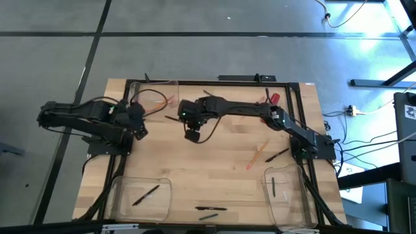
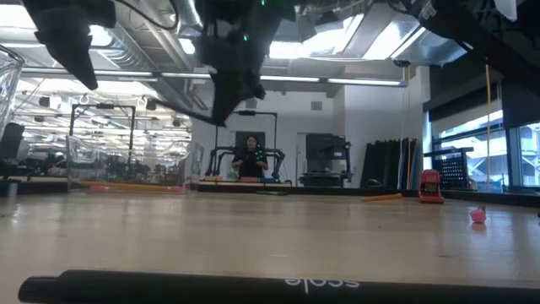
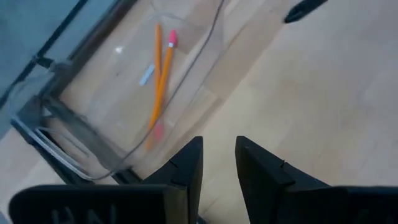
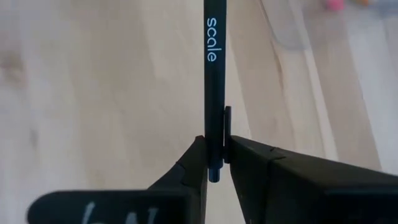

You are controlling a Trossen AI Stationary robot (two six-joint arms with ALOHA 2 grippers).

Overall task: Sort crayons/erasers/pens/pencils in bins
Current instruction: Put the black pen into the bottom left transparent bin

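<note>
right gripper [image 4: 214,163] clamped on 1 pen [image 4: 212,81] | carry level to bin [image 1: 284,188] at 5 o'clock | left gripper [image 3: 217,165] slightly apart, empty

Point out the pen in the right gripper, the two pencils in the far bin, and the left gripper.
pen [image 4: 214,81]: right wrist view, barrel below the lettering.
pencils [image 3: 160,81]: left wrist view, mid-shafts, inside the bin.
left gripper [image 3: 219,165]: left wrist view, gap between fingertips.

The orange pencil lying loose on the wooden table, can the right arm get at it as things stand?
Probably not right away: the right gripper is shut on a black pen. The orange pencil lies in the open, nothing covering it.
</note>
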